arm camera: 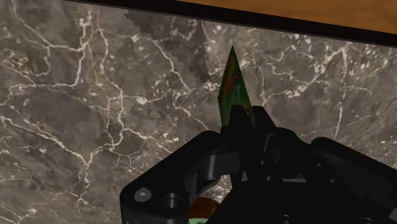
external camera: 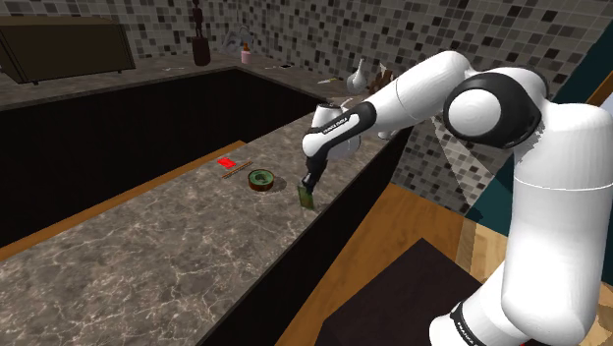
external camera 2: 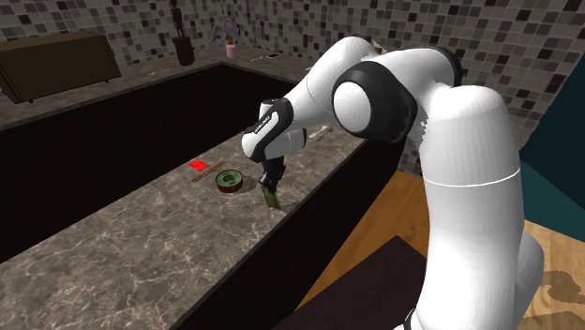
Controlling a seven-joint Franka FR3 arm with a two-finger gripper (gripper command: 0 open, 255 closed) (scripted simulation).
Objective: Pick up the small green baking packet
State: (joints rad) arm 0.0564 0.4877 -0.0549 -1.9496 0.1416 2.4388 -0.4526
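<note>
Observe the marble counter (external camera: 147, 256); the arm (external camera: 422, 88) reaches down near its front edge; there the gripper (external camera: 309, 183) is clamped on the green packet (external camera: 306, 198), held upright across its flat faces (giving you broad contact for lifting).

The packet (arm camera: 230, 83) is dark green mottled with red (perhaps orange; the patches blur). The tool (arm camera: 245, 121) is all black. The surface (external camera: 147, 256) is brown-grey marble with white veins. The card (external camera: 227, 162) is red, and the wall (external camera: 295, 29) is a grey mosaic.

Green packet (arm camera: 230, 84) — one end hidden behind the hand (arm camera: 247, 116).
</note>
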